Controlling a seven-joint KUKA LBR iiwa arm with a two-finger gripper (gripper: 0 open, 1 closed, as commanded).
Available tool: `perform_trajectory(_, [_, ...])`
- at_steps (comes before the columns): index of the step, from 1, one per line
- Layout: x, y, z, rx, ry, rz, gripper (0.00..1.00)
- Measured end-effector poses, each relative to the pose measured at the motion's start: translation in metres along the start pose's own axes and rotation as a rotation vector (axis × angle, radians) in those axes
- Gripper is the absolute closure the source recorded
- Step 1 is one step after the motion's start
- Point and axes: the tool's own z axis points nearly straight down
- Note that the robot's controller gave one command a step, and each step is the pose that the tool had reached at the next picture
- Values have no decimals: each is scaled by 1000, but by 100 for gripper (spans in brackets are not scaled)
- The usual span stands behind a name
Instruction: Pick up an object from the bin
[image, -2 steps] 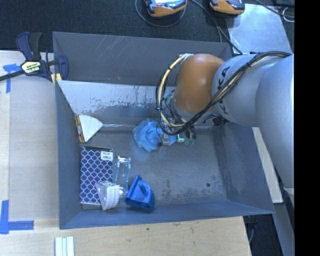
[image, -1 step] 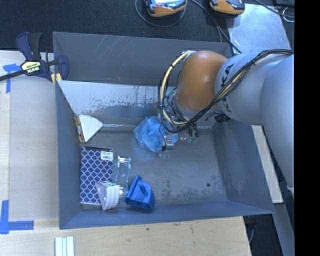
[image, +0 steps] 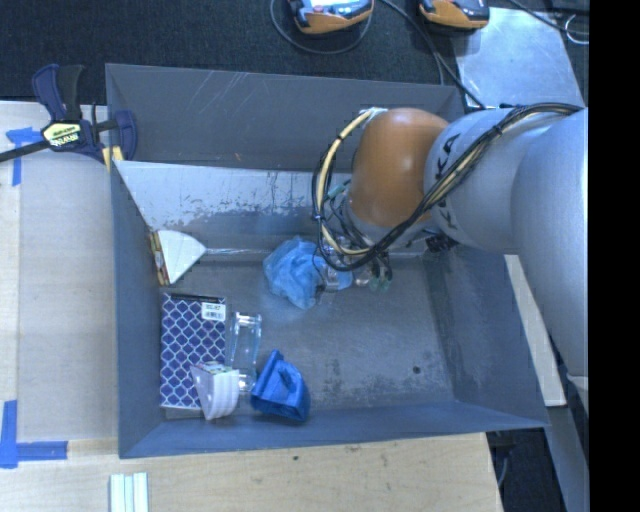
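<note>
The jaws sit at the light blue crumpled cloth (image: 292, 272) near the back wall of the bin (image: 400, 345). If they are wide or narrow, I cannot tell.

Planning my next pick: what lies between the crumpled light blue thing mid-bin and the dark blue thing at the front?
Only bare bin floor in the camera view; a clear container stands beside that stretch, toward the view's left.
</note>
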Motion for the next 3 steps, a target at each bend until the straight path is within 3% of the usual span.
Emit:
perform_trajectory(2, [-3,-7,2,-1,-3,-5,100])
perform_trajectory(3, [-2,3,2,0,-3,-23,100])
